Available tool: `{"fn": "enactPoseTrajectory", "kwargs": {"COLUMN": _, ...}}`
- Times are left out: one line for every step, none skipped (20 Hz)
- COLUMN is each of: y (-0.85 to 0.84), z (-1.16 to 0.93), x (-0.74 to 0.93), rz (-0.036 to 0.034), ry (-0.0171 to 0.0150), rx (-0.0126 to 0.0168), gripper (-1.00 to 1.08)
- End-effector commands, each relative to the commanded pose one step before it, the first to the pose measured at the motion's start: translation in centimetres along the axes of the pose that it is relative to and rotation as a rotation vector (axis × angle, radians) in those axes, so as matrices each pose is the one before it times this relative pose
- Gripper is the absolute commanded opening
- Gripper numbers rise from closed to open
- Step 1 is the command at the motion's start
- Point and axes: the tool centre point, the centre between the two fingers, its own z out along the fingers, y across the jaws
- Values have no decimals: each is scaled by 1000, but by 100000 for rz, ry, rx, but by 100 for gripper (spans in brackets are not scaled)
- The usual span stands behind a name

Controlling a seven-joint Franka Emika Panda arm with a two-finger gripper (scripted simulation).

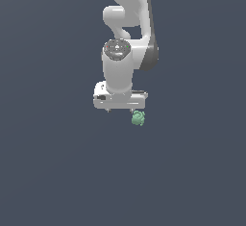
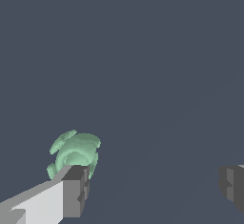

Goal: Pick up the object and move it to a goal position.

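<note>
Tool (image 1: pixel 121 109): white, pointed down from the arm (image 1: pixel 126 37), fingers (image 2: pixel 75 189) spread wide apart, nothing held between them. Blob (image 1: pixel 138 118): mint-green, lumpy, seen just below the tool's end on the exterior view's right. In the wrist view it is found just beyond one fingertip, outside the gap.

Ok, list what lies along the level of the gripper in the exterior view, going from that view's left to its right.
Bare dark surface → white gripper, jaws wide apart → mint-green object, just under the gripper's end on the exterior view's right → bare dark surface again.
</note>
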Motion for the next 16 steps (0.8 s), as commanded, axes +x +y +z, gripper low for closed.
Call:
{"fn": "enactPoseTrajectory", "kwargs": {"y": 1, "z": 0, "x": 0, "rz": 0, "ry": 0, "rx": 0, "gripper": 100}}
{"fn": "enactPoseTrajectory", "kwargs": {"y": 40, "z": 22, "x": -22, "rz": -10, "ry": -85, "rx": -47, "gripper": 100}}
{"fn": "enactPoseTrajectory", "kwargs": {"y": 117, "z": 91, "x": -56, "rz": -27, "ry": -292, "rx": -154, "gripper": 100}}
{"fn": "enactPoseTrajectory", "kwargs": {"y": 195, "z": 141, "x": -96, "rz": -44, "ry": -468, "rx": -246, "gripper": 100}}
{"fn": "enactPoseTrajectory", "kwargs": {"y": 273, "z": 191, "x": -135, "rz": -62, "ry": -646, "rx": -336, "gripper": 100}}
{"fn": "enactPoseTrajectory", "kwargs": {"y": 349, "z": 246, "x": -172, "rz": -84, "ry": -835, "rx": -428, "gripper": 100}}
{"fn": "enactPoseTrajectory", "kwargs": {"y": 360, "z": 252, "x": -177, "rz": -92, "ry": -862, "rx": -434, "gripper": 100}}
{"fn": "enactPoseTrajectory", "kwargs": {"y": 283, "z": 190, "x": -138, "rz": -79, "ry": -669, "rx": -331, "gripper": 100}}
{"fn": "enactPoseTrajectory", "kwargs": {"y": 205, "z": 133, "x": -97, "rz": -64, "ry": -480, "rx": -233, "gripper": 100}}
{"fn": "enactPoseTrajectory", "kwargs": {"y": 126, "z": 77, "x": -55, "rz": -48, "ry": -289, "rx": -137, "gripper": 100}}
{"fn": "enactPoseTrajectory", "kwargs": {"y": 48, "z": 10, "x": -19, "rz": -21, "ry": -75, "rx": -33, "gripper": 100}}
{"fn": "enactPoseTrajectory", "kwargs": {"y": -45, "z": -22, "x": 24, "rz": 7, "ry": 87, "rx": 43, "gripper": 100}}
{"fn": "enactPoseTrajectory", "kwargs": {"y": -98, "z": -28, "x": 28, "rz": 66, "ry": 180, "rx": 77, "gripper": 100}}
{"fn": "enactPoseTrajectory", "kwargs": {"y": -100, "z": 41, "x": -3, "rz": 128, "ry": 85, "rx": 15, "gripper": 100}}
{"fn": "enactPoseTrajectory", "kwargs": {"y": -126, "z": 83, "x": -19, "rz": 195, "ry": 68, "rx": -8, "gripper": 100}}
{"fn": "enactPoseTrajectory", "kwargs": {"y": -173, "z": 107, "x": -24, "rz": 258, "ry": 99, "rx": -6, "gripper": 100}}
